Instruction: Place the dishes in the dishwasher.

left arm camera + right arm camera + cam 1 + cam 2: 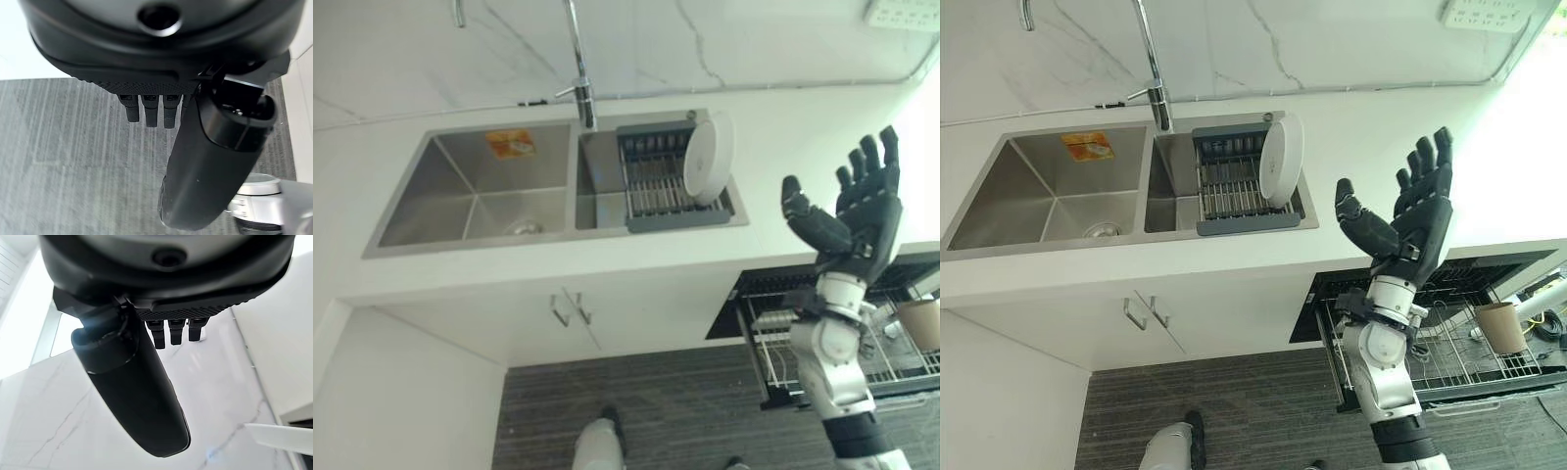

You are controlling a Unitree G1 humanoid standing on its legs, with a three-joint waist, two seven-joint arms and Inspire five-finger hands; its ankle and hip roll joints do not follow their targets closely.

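Only label I can spot is an orange sticker [510, 144] on the back wall of the left sink basin [470, 196], upper left of the frame; the print is too small to read. There's a white outlet strip [901, 13] in the top right corner, on the marble-veined wall.

The counter [558, 269] is plain white with a brushed steel double sink and a chrome faucet [578, 69] at top centre. The right basin holds a grey drying rack [661, 186] with metal bars, and a round white plate [709, 157] stands on edge at the rack's right end. Below are white cabinet doors [568, 313] with two small bar handles, then a dark striped floor [656, 411].

At lower right the dishwasher's wire rack [1449, 352] is pulled out, with a tan paper cup [1501, 326] sitting in it.

Right hand [1420, 220] is raised at right, fingers straight and spread, thumb out, holding nothing. Left hand [161, 63] hangs over the floor, fingers relaxed, nothing in it.
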